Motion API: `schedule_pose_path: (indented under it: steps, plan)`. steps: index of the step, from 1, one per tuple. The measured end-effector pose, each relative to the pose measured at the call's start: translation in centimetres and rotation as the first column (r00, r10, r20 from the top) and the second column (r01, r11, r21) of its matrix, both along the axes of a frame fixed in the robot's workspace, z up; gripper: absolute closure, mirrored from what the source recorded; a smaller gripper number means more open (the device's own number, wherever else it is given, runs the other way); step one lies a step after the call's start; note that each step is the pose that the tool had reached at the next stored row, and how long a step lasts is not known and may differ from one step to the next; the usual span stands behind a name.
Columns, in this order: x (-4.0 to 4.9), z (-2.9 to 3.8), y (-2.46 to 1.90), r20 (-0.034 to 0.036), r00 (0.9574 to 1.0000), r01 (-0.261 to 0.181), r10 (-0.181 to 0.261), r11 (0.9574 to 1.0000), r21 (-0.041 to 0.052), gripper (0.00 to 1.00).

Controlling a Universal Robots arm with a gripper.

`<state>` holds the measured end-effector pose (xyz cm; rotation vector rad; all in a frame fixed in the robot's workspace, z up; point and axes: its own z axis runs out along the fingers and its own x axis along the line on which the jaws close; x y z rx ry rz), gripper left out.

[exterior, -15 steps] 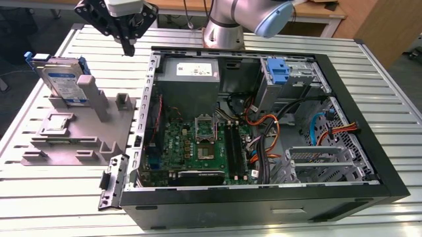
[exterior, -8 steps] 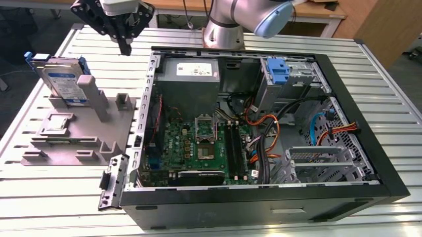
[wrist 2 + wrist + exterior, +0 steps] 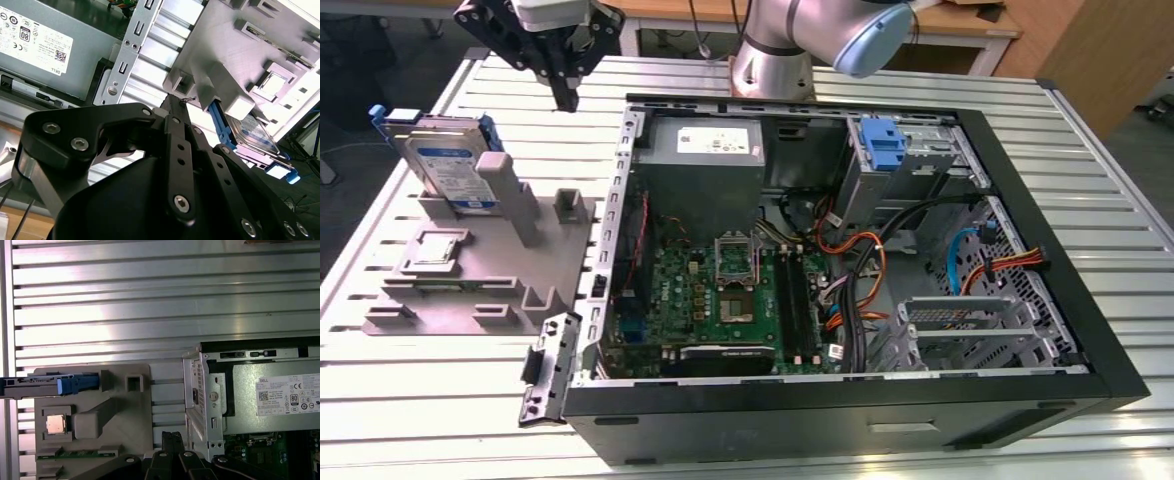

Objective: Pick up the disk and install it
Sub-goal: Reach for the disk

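Observation:
The disk (image 3: 447, 165) is a silver drive with a white-and-blue label and blue side rails. It stands on edge in a slot of the grey fixture (image 3: 467, 275) at the exterior view's left. In the second wrist view the disk (image 3: 255, 137) leans behind a grey post, and in the first wrist view the disk (image 3: 50, 386) is edge-on. My gripper (image 3: 567, 98) hangs above the table between the fixture and the computer case, apart from the disk. Its black fingers (image 3: 172, 120) meet at the tips, shut on nothing, and the gripper (image 3: 172, 436) points down beside the fixture.
The open computer case (image 3: 1067, 300) lies on the slatted metal table (image 3: 1121, 180), with a grey power-supply box (image 3: 704, 150), motherboard (image 3: 734, 290) and a blue bracket (image 3: 883, 145) in the drive cage. A processor chip (image 3: 56, 424) rests on the fixture. The arm's base (image 3: 774, 60) stands behind the case.

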<state>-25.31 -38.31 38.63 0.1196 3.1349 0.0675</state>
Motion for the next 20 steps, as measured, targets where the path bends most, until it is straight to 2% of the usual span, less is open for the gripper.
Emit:
schedule_pose_path:
  steps: [8, 11, 20]
  plan:
    - [-0.02, 0.00, 0.00, 0.0000, 1.0000, 0.000, 0.000, 1.0000, 0.0000, 0.90]
    - [-0.22, 0.00, 0.13, -0.0004, 1.0000, 0.000, 0.000, 1.0000, 0.0000, 0.90]
    - [-2.09, -0.04, 0.85, -0.0101, 0.9999, 0.000, 0.000, 1.0000, 0.0000, 0.90]
